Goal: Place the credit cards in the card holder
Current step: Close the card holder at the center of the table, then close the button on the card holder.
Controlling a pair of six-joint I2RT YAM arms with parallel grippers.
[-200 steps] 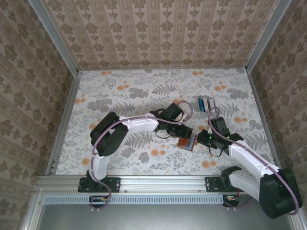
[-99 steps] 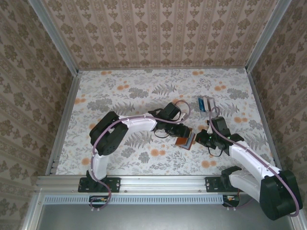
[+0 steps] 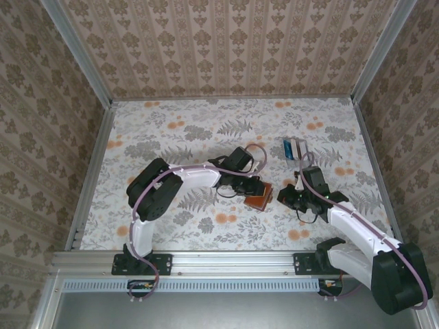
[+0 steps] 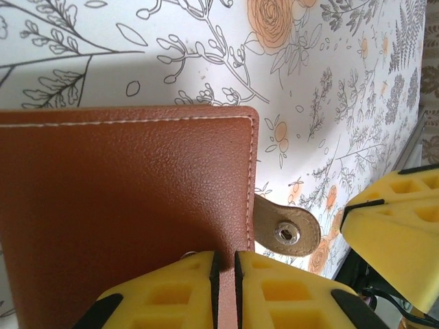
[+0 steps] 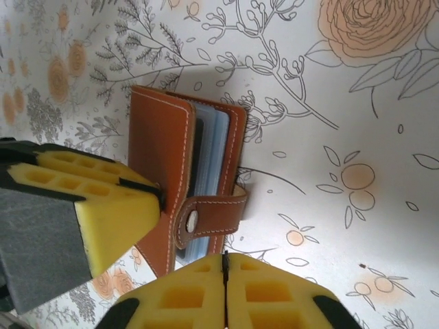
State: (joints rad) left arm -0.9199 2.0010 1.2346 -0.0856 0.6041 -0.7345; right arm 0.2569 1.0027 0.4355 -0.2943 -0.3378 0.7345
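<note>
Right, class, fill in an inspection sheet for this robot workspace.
Surface: floral-print table cover, flat.
Job's things: reddish-brown leather folding wallet folded, between the grippers; blue, white and grey plastic cards together, farther back.
Clutter: nothing seen.
Grippers: left gripper part open over the wallet; right gripper shut, empty, beside the wallet.
Cables: purple cable along each arm.
Surroundings: patterned wallpaper walls, metal frame rails.

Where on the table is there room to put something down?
Free: the table between left wall and left arm, and the strip along the back wall. Crowded: the middle, where left gripper and right gripper meet at the wallet, cards just beyond.
</note>
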